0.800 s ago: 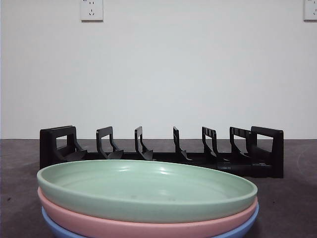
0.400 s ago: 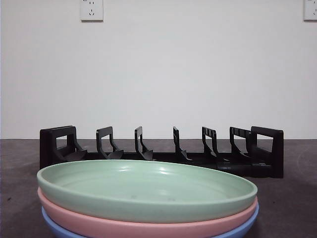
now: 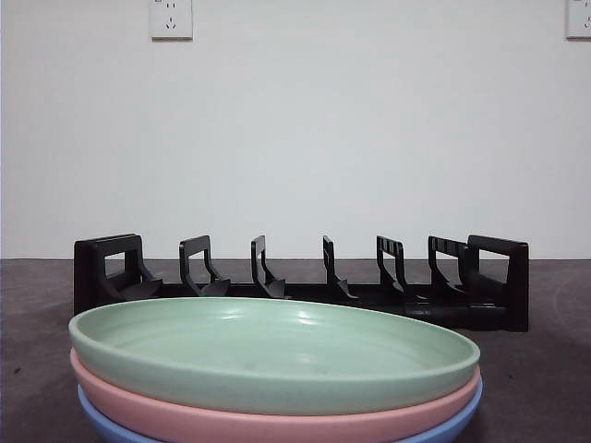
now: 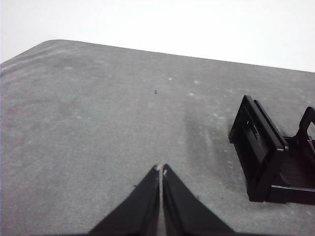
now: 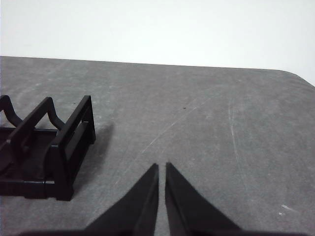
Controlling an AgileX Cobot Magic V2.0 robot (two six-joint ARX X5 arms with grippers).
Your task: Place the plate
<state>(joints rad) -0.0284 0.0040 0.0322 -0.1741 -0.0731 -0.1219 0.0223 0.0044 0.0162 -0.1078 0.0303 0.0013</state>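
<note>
Three shallow round plates sit stacked nearest my front camera: a pale green plate (image 3: 274, 355) on top, a pink plate (image 3: 268, 420) under it, and a blue plate (image 3: 443, 423) at the bottom, all lying flat on the grey table (image 3: 545, 369). Behind the stack, I see the long black plastic plate rack (image 3: 305, 281) standing across the table, its upright dividers bare. Beyond the rack is a plain white wall (image 3: 295, 138) with a white socket (image 3: 171, 17) high up.

On my left wrist feed, the left gripper (image 4: 161, 169) hovers over bare table near one end of the rack (image 4: 268, 152), jaws pressed together on nothing. On my right wrist feed, the right gripper (image 5: 162, 166) hangs near the rack's other end (image 5: 49, 152), jaws nearly together with only a thin slit between them, also holding nothing.
</note>
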